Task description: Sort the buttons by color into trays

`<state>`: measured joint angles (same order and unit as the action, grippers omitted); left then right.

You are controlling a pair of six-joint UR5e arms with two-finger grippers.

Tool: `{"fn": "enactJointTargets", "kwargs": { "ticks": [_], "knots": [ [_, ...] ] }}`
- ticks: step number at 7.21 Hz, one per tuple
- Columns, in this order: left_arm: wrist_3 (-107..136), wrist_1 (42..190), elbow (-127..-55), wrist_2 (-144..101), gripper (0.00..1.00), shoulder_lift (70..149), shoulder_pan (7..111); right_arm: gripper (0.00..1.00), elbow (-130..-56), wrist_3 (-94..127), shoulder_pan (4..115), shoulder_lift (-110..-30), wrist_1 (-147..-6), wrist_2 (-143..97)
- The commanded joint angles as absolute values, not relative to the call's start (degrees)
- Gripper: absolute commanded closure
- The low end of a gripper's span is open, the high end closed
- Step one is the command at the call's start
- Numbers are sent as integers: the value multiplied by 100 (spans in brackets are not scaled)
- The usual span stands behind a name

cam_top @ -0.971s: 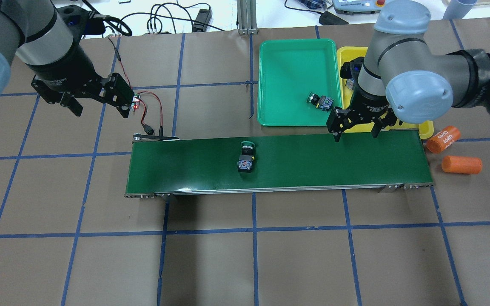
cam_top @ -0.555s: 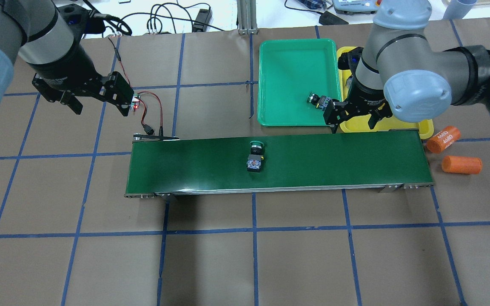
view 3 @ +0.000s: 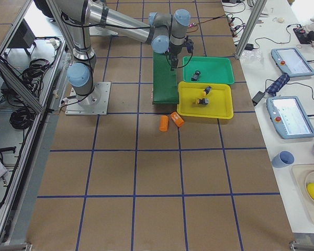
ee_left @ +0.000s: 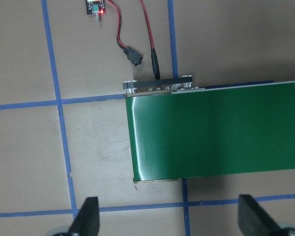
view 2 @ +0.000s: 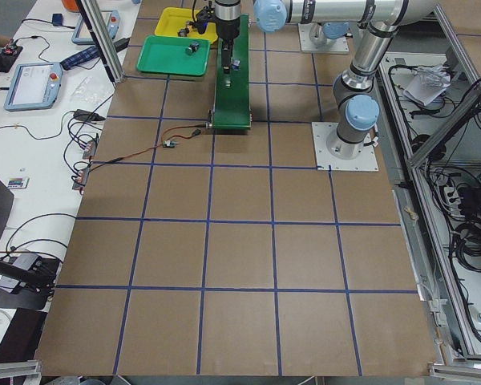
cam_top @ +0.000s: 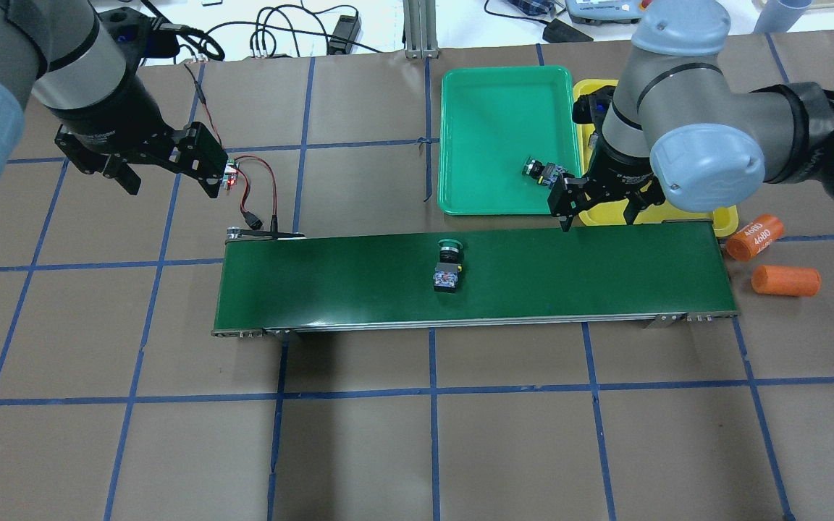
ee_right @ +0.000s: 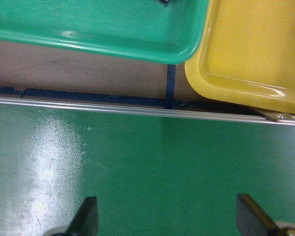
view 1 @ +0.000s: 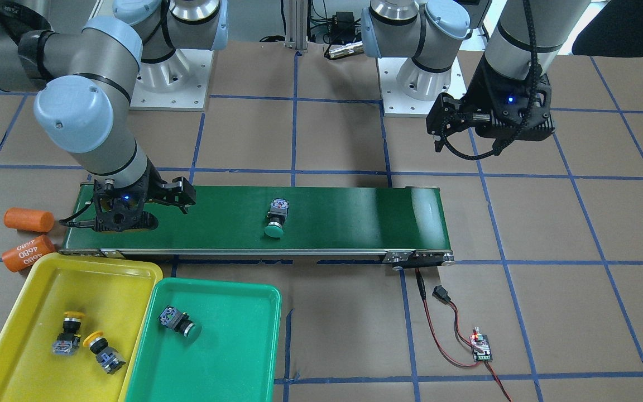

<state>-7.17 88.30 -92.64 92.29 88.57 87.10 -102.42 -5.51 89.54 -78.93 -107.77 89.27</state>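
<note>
A green-capped button (cam_top: 448, 264) lies on its side mid-belt, also seen from the front (view 1: 276, 219). Another green button (cam_top: 544, 171) rests in the green tray (cam_top: 496, 108). Two yellow buttons (view 1: 68, 334) (view 1: 104, 352) lie in the yellow tray (view 1: 104, 268), which my right arm largely hides from overhead. My right gripper (cam_top: 598, 217) hangs open and empty over the belt's far edge by the trays, and its wrist view shows spread fingertips (ee_right: 86, 219). My left gripper (cam_top: 171, 189) is open and empty, above the table beyond the belt's left end.
The long dark-green conveyor belt (cam_top: 569, 278) crosses the middle of the table. Two orange cylinders (cam_top: 754, 237) (cam_top: 786, 281) lie off its right end. A small circuit board (view 1: 480, 346) with red wires sits near its left end. Cables run along the table's far edge.
The green button on the belt has travelled to the right. My right gripper drew back slightly toward the trays, still open. The left arm barely moved.
</note>
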Motion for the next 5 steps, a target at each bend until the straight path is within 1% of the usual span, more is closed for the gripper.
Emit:
{"fn": "enactJointTargets", "kwargs": {
  "ticks": [1, 3, 5],
  "knots": [
    [-721, 8842, -9272, 9220, 0, 8903, 8701, 0, -10274, -554, 8956, -7884, -10775, 8938],
    [-721, 8536, -9299, 9246, 0, 8912, 8692, 0, -10292, -571, 8956, -7866, -10775, 8921],
    [-712, 8491, -9473, 9211, 0, 8886, 8692, 0, -10406, -571, 8956, -7840, -10784, 8921]
  ]
}}
